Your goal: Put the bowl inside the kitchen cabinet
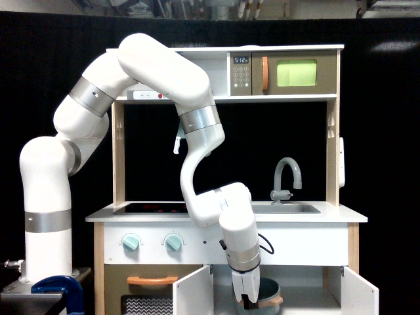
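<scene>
Black backdrop behind the toy kitchen; I see the kitchen cabinet (308,295) at lower centre of frame, both white doors swung open. Inside its opening sits the bowl (268,292), grey-blue with tan rim, low in the compartment. My gripper (247,300) points down at a slant, fingers closed on the bowl's near rim. Nothing else visible in the cabinet.

black backdrop curtain (387,144), cluttered ceiling strip (216,8)
</scene>
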You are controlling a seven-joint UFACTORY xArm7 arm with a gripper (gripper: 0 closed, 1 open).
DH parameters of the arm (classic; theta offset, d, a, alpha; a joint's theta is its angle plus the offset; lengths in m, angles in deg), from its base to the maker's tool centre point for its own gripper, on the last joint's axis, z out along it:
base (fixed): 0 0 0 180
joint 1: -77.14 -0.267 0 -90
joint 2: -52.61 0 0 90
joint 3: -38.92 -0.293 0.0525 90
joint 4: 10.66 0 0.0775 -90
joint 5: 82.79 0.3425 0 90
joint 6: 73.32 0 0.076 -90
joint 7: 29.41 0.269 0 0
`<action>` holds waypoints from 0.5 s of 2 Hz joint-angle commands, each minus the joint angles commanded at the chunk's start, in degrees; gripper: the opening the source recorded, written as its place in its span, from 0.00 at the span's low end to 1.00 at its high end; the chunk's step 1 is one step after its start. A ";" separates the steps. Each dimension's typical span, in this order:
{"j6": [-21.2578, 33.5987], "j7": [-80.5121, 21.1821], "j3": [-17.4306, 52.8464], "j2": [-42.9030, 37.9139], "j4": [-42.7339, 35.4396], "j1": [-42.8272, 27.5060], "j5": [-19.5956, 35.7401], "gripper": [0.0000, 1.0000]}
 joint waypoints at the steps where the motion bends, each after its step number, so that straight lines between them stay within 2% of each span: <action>1: -0.22 -1.10 -0.47 0.07 0.72 0.85 0.38 1.00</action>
